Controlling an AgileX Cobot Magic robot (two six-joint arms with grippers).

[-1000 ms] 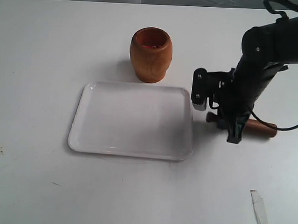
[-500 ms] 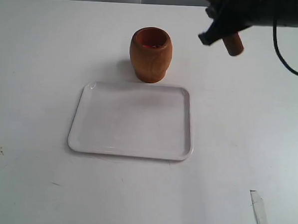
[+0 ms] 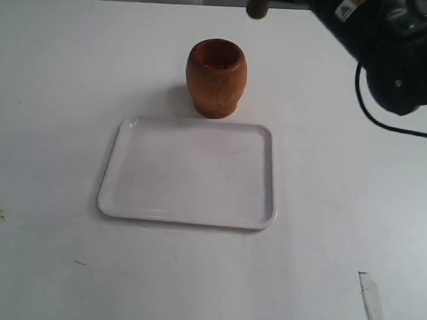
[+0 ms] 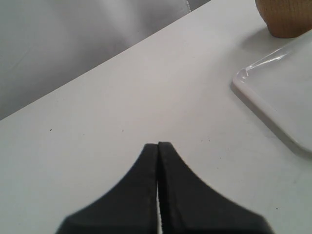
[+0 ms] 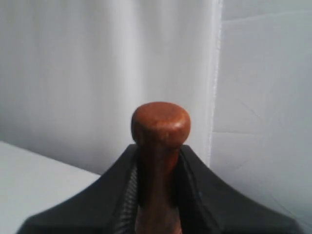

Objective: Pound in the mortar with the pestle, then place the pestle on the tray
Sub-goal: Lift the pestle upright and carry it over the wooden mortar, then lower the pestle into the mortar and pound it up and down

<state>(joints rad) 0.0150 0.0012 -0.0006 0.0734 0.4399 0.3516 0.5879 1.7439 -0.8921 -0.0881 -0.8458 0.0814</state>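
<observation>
The light brown wooden mortar (image 3: 216, 75) stands upright just behind the white tray (image 3: 126, 191), its reddish inside showing. My right gripper (image 5: 158, 153) is shut on the dark brown pestle (image 5: 160, 141), whose rounded end sticks out past the fingertips. In the exterior view only a small tip of the pestle (image 3: 258, 7) shows at the top edge, up and to the right of the mortar. My left gripper (image 4: 158, 145) is shut and empty above the table left of the tray (image 4: 273, 92); the mortar's foot (image 4: 285, 17) shows at that view's edge.
A black cable (image 3: 387, 126) loops down from the right arm (image 3: 391, 40) over the table's right side. A thin strip of clear tape (image 3: 371, 304) lies near the front right corner. A pale curtain and wall fill the right wrist view.
The right arm lifted the pestle off the table right of the tray, then carried it up and leftward; its tip now sits at the top edge, nearer the mortar.
</observation>
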